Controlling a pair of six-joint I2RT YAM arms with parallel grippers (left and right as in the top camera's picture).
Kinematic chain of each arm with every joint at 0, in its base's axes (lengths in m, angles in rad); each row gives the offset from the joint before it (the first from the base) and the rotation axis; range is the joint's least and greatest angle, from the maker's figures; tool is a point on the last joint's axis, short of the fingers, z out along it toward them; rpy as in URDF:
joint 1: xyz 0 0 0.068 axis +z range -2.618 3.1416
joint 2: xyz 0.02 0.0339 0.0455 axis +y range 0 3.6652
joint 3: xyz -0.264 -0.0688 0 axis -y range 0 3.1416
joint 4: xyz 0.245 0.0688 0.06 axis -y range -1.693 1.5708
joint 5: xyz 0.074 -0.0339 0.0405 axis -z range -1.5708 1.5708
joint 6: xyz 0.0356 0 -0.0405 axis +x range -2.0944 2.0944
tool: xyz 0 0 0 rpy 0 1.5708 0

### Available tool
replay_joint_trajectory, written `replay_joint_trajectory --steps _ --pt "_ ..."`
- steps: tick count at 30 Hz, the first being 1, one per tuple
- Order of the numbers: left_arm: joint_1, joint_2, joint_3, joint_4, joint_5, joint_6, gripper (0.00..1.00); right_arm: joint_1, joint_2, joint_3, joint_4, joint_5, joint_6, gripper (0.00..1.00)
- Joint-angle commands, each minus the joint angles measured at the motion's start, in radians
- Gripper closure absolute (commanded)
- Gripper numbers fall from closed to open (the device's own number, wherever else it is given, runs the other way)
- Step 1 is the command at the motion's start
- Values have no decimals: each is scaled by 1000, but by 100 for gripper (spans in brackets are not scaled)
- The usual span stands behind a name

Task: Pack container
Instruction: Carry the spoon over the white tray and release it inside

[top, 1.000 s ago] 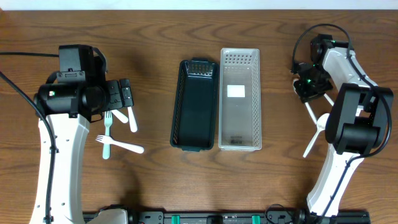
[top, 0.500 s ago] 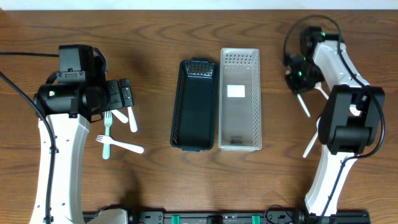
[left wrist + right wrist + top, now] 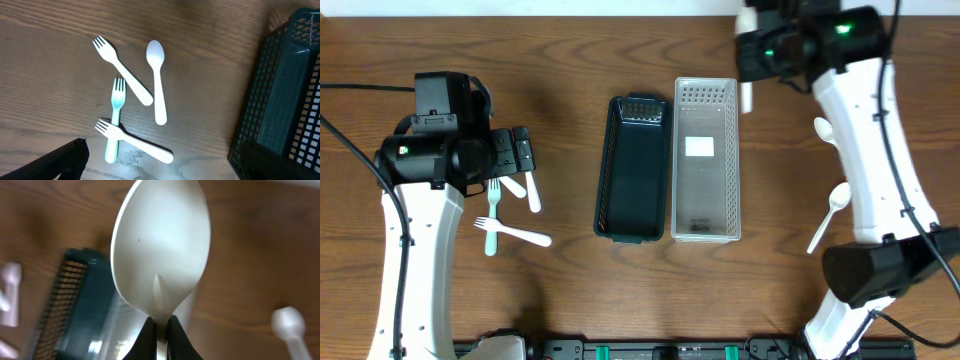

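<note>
My right gripper point(image 3: 748, 62) is shut on a white spoon point(image 3: 160, 245), held above the far right corner of the clear container point(image 3: 706, 215); the spoon handle point(image 3: 746, 98) hangs beside the container's rim. The dark green container point(image 3: 633, 225) lies next to the clear one. My left gripper point(image 3: 525, 160) is open above a cluster of cutlery: two white forks point(image 3: 122, 70) point(image 3: 137, 142), a mint fork point(image 3: 115, 125) and a white spoon point(image 3: 157, 80). Its fingers point(image 3: 160, 172) show only at the bottom corners of the left wrist view.
Two more white spoons lie on the table at the right point(image 3: 825, 128) point(image 3: 832, 210). The clear container holds a white label point(image 3: 699, 147). The right arm reaches across the table's right side.
My right gripper has lifted a white spoon from the right side of the table and carried it left and up to the clear container's far corner. The left arm has not moved.
</note>
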Motion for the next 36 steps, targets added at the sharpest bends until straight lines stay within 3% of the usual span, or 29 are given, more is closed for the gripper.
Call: replay_joint_trajectory --steps 1,7,22,28,29,32,36 --pt "3 1 21 -2 0 -10 2 52 64 -20 -9 33 320 99" --pt "3 1 21 -2 0 -10 2 121 111 -52 -53 174 520 99" --pt "3 1 21 -2 0 -10 2 135 138 -439 37 138 536 99" --pt "3 1 21 -2 0 -10 2 135 138 -473 77 112 482 98" --pt "3 1 21 -2 0 -10 2 135 138 -473 80 111 473 96" --pt "3 1 21 -2 0 -10 2 135 138 -473 95 107 437 69" --pt "3 1 21 -2 0 -10 2 135 137 -464 139 104 388 66"
